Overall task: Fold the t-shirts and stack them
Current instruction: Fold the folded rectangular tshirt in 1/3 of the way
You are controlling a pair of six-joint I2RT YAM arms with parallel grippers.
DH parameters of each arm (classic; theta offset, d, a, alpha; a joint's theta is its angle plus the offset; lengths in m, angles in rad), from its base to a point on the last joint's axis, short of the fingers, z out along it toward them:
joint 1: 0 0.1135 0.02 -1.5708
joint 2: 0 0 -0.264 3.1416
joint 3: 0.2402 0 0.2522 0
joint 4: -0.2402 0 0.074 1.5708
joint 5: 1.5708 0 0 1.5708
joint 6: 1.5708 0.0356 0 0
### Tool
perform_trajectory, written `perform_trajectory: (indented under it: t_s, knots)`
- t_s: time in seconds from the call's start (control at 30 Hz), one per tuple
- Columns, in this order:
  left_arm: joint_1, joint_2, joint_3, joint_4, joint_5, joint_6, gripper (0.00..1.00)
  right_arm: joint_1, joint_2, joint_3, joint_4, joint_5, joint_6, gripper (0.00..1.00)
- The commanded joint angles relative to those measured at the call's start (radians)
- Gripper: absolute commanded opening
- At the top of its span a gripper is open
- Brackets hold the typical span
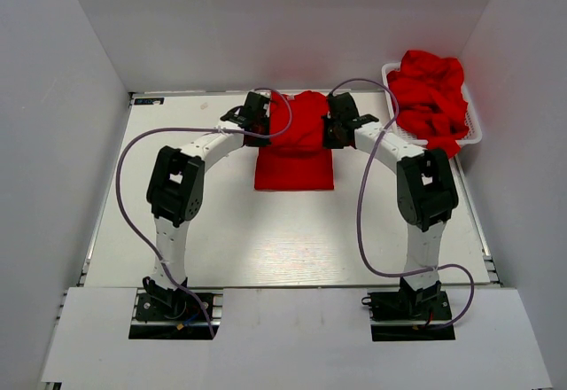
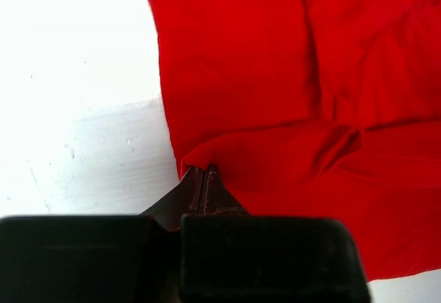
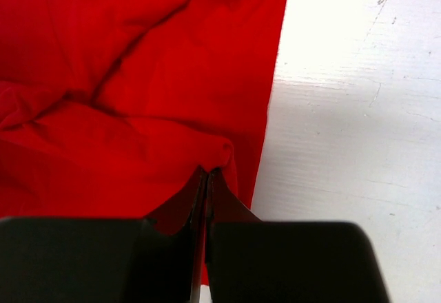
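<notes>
Left end effector (image 2: 204, 175) closed tight, pinching left edge of shirt (image 1: 297, 137). Shirt spans between both end effectors over table (image 1: 177, 195); its near part lies flat and may be a separate folded one. Right end effector (image 3: 208, 175) closed, pinching right edge. Further right, more shirts (image 1: 430, 97) heaped in basket (image 1: 479, 133).
</notes>
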Motion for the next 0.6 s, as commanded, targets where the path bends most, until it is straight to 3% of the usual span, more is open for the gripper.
perform_trajectory:
  t_s: [0.0, 0.4, 0.43, 0.47, 0.5, 0.53, 0.57]
  knots:
    - [0.007, 0.010, 0.069, 0.024, 0.012, 0.017, 0.00, -0.011, 0.018, 0.061, 0.003, 0.002, -0.020, 0.00]
    - [0.007, 0.064, 0.115, -0.001, -0.022, 0.008, 0.00, -0.030, 0.082, 0.119, -0.018, 0.007, -0.022, 0.00]
    - [0.007, 0.076, 0.132, -0.012, -0.022, 0.008, 0.00, -0.031, 0.087, 0.123, -0.020, 0.002, -0.023, 0.21]
    - [0.016, 0.076, 0.142, -0.024, -0.022, 0.008, 0.02, -0.033, 0.088, 0.135, -0.029, -0.004, -0.020, 0.30]
    - [0.016, 0.076, 0.152, -0.045, -0.022, 0.008, 0.12, -0.031, 0.088, 0.138, -0.029, -0.010, -0.020, 0.39]
    - [0.016, 0.076, 0.164, -0.046, -0.022, -0.003, 0.42, -0.031, 0.088, 0.144, -0.032, -0.026, -0.034, 0.59]
    - [0.016, 0.076, 0.164, -0.056, -0.031, -0.003, 0.61, -0.034, 0.087, 0.155, -0.032, -0.035, -0.035, 0.68]
